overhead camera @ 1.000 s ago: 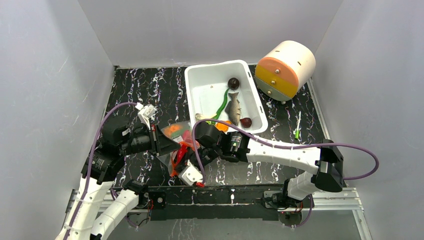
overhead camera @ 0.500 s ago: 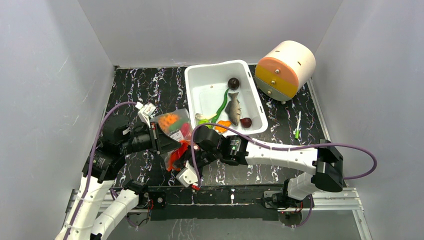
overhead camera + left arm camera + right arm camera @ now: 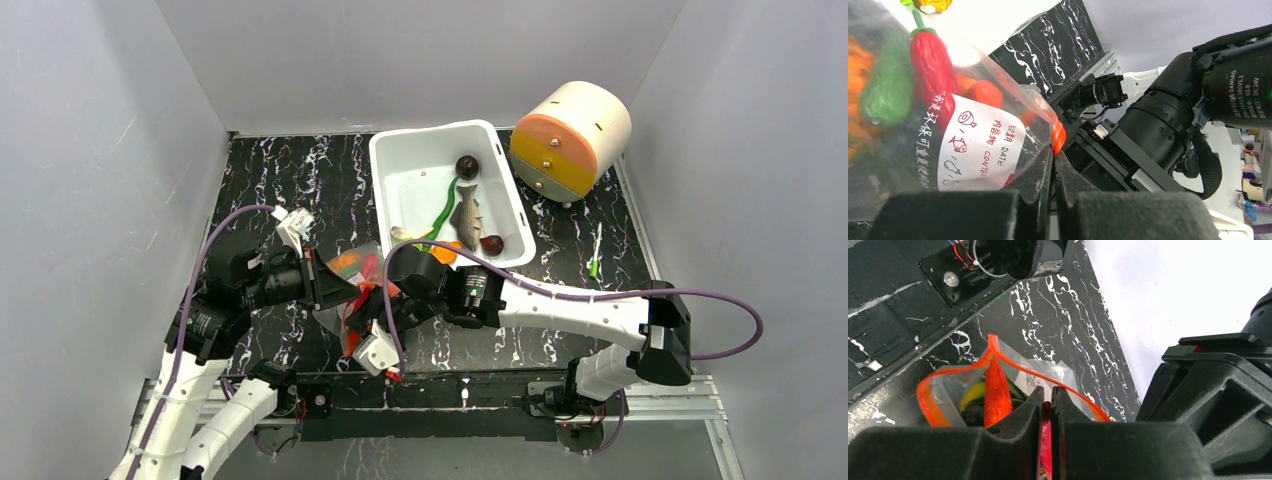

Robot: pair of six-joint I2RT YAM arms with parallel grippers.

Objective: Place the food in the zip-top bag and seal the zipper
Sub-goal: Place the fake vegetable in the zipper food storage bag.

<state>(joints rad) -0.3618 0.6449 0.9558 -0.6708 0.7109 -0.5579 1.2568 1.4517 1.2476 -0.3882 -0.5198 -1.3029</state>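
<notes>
Bag position has changed: half a second ago the zip-top bag [image 3: 352,278] stood raised toward the upper left of the top view. It now lies lower, at centre-left, between the two wrists. Left gripper [image 3: 1052,160] is clamped on the bag's film just beside the zipper [image 3: 923,390]. Right gripper [image 3: 1047,399] is clamped on something red in the bag's open mouth. Right wrist view shows the strip bowed into an open loop at lower left, so sealing is judged incomplete.

Count:
- One bag, holding one red chili [image 3: 930,60] plus green and orange pieces.
- One white bin [image 3: 410,185], holding one fish [image 3: 467,215], one dark round fruit [image 3: 466,166], one green pod [image 3: 443,205], one small red fruit [image 3: 491,243], plus orange, pale and light green pieces.

Loading is therefore also judged unfinished.
</notes>
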